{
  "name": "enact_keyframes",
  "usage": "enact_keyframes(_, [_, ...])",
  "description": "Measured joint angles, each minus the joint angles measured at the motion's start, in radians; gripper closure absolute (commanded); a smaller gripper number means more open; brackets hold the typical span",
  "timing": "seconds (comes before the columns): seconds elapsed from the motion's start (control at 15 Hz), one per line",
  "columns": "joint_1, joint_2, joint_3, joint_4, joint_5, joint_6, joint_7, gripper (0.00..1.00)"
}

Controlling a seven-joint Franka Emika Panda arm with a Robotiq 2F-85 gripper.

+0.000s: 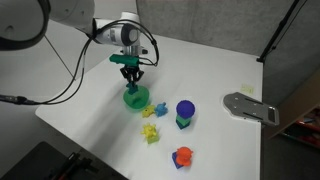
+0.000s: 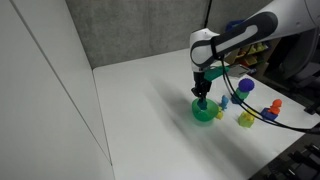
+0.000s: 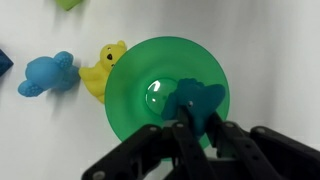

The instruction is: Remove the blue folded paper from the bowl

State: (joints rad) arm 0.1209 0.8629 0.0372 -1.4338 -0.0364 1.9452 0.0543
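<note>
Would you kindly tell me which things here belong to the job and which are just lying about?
Job: blue folded paper above the round bright-green plastic bowl; the tool at the bowl.
Lying about: yellow rubber figure, light-blue rubber figure, dark-blue round-topped object, orange figure.

1 green bowl (image 1: 133,98), 2 yellow figs (image 1: 149,111) (image 1: 152,133).

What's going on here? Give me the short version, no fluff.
A single robot arm is working over the green bowl on the white table. Its end effector points down into the bowl, fingertips right at the blue folded paper. The paper is held above the bowl. The wrist view shows the fingers closed on it. A yellow rubber figure and a blue figure sit on the table beside the bowl.
</note>
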Motion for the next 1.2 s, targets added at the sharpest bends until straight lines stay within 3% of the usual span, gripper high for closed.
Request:
enact_keyframes(0.73, [0.096,-0.046,0.033,0.036,-0.021,-0.017,-0.034,0.94])
enact_keyframes(1.2, [0.114,-0.041,0.053,-0.033,-0.036,0.019,-0.088,0.94])
